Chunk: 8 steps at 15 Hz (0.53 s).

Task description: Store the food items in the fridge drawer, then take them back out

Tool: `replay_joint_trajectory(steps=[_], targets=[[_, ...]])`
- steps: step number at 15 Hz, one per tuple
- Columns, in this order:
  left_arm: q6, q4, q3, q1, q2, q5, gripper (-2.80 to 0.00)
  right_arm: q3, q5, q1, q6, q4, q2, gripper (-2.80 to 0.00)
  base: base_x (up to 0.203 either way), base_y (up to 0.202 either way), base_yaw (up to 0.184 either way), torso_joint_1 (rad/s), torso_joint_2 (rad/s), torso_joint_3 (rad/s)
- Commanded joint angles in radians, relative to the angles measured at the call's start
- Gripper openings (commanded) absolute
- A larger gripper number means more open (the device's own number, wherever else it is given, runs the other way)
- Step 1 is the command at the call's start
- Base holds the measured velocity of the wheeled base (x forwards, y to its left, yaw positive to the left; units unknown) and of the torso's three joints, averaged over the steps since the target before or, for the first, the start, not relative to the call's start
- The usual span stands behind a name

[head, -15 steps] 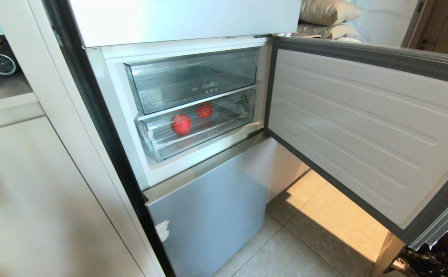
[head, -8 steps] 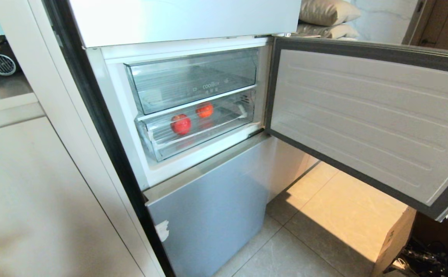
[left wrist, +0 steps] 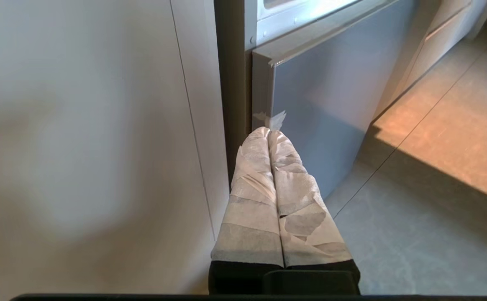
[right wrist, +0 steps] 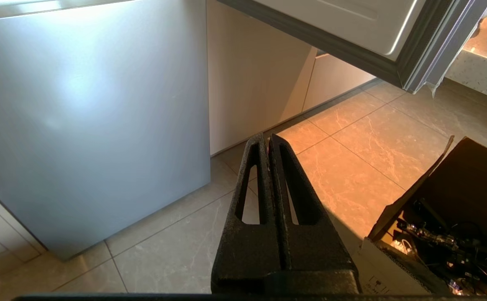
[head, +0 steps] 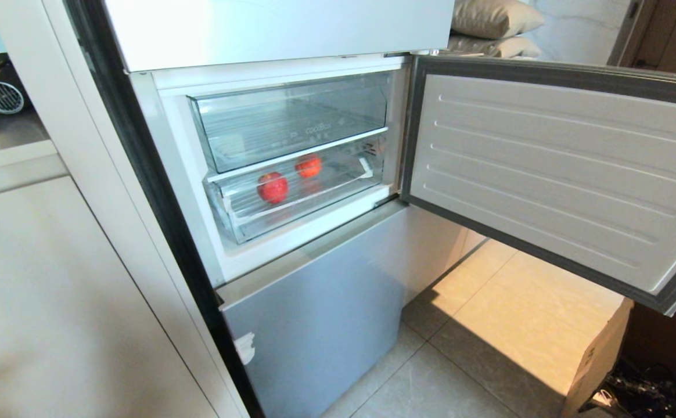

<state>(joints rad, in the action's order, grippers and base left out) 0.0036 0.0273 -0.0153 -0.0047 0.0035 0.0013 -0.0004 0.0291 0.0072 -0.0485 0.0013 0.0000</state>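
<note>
Two red fruits (head: 273, 187) lie in the closed fridge drawer (head: 303, 203). Left gripper (left wrist: 268, 133) and right gripper (right wrist: 267, 138) hang low, fingers pressed together, empty. To retrieve cleanly, hook the drawer's front lip and pull straight outward.

The open fridge door (head: 553, 174) has swung further round, its outer edge now higher in the head view, uncovering a cardboard box (head: 596, 363) on the floor; the pale blur at the lower left has gone

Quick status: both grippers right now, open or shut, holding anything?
Left gripper: shut, holding nothing, low beside the lower fridge door.
Right gripper: shut, empty, hanging over the floor tiles.
</note>
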Motion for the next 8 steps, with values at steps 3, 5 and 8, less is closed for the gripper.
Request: replay_joint_trajectory(steps=[3, 5, 8], targets=[[-0.002, 0.003, 0.002, 0.000, -0.004, 0.000, -2.80, 0.000, 0.002, 0.000, -0.005, 0.000, 0.002, -2.80, 0.000, 0.000, 0.000, 0.000, 0.00, 0.000], [-0.002, 0.003, 0.002, 0.000, -0.004, 0.000, -2.80, 0.000, -0.001, 0.000, -0.001, 0.000, 0.002, -2.80, 0.000, 0.000, 0.000, 0.000, 0.00, 0.000], [-0.002, 0.003, 0.002, 0.000, -0.004, 0.000, -2.80, 0.000, -0.002, 0.000, 0.007, 0.000, 0.002, -2.80, 0.000, 0.000, 0.000, 0.000, 0.00, 0.000]])
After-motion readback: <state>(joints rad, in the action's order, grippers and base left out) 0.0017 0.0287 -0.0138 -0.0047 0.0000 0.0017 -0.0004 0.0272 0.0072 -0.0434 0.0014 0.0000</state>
